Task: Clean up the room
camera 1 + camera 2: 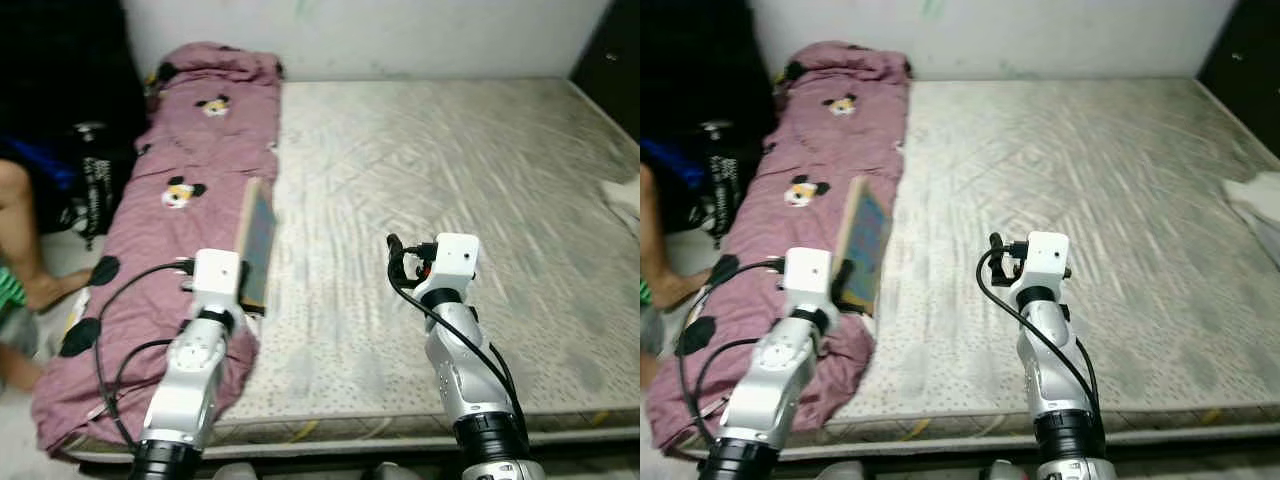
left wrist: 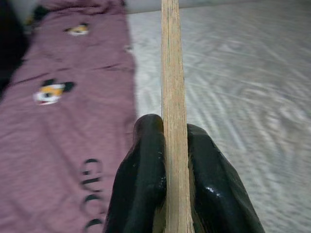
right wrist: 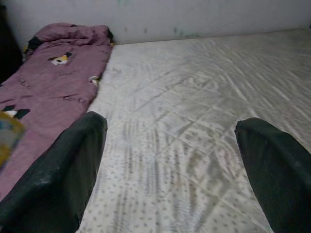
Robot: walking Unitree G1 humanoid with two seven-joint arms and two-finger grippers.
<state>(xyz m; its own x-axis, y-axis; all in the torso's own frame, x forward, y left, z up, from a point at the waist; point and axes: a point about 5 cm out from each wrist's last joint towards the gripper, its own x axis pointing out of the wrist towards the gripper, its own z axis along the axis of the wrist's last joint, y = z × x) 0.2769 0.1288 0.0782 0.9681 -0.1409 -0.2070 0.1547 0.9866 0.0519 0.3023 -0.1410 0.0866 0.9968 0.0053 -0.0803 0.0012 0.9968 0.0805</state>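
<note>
Left gripper [image 2: 172, 184] is clamped on a thin wooden-edged board [image 1: 256, 240], looks like a framed picture or a flat book with a bluish face; can't tell which. Board is held on edge, lifted above the seam between the purple blanket [image 1: 190, 180] and the bare mattress [image 1: 440, 180]. Wrist view shows both fingers [image 2: 141, 174] pressed on either side of its light wood edge.

Right gripper [image 3: 170, 160] hangs over the mattress with fingers spread wide, holding nothing.

Progress, my read: early to mid. One item is picked up but not yet put away, no drop-off spot in sight. Left to do: stow the board, deal with the blanket lying bunched lengthwise along the left side of the bed, and a pale cloth [image 1: 625, 200] at the right edge.

Surface: grey-white quilted mattress, no sheet, some stains, otherwise bare. Blanket carries cartoon mouse prints and black patches.

Room: pale wall behind the bed, dark furniture at the far right corner, dark bags [image 1: 90, 180] on the floor at left. A person's bare leg [image 1: 25, 240] is beside the bed there, so keep left-arm swings tight.
</note>
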